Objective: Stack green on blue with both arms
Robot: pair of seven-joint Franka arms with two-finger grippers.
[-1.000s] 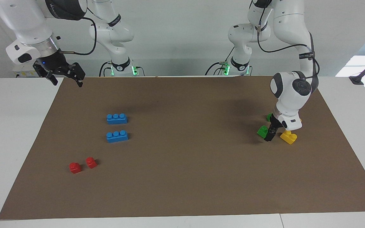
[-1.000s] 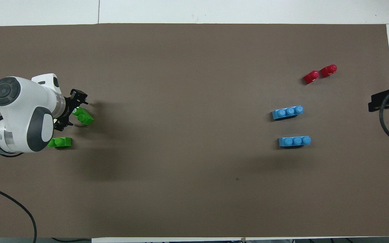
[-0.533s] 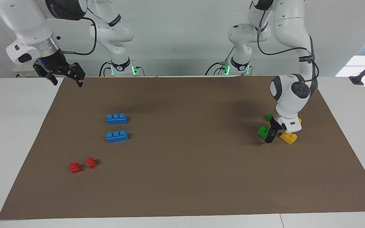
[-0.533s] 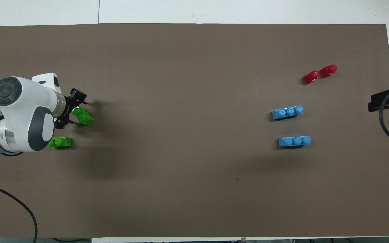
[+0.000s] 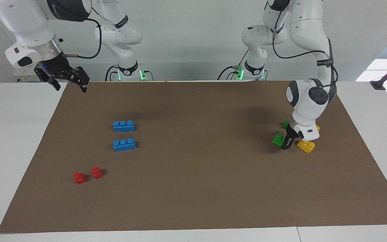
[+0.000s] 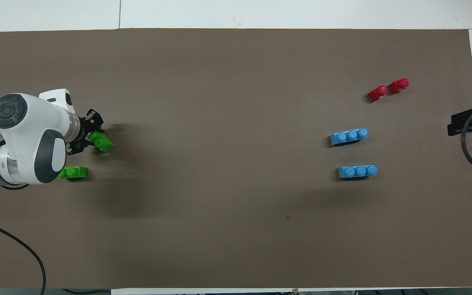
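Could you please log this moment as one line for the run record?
left gripper: shut on green brick, low at mat | right gripper: open, waiting over mat edge | blue bricks: untouched | stack: not started

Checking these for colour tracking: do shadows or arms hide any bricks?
Facing view: the left gripper and wrist hide most of one green brick and one yellow brick; soft shadow on the mat. Overhead view: the blue bricks are evenly lit, yellow ones unseen.

A white table [image 5: 8,141] carries a brown mat [image 5: 200,188] strewn with blue, red, green and yellow bricks.
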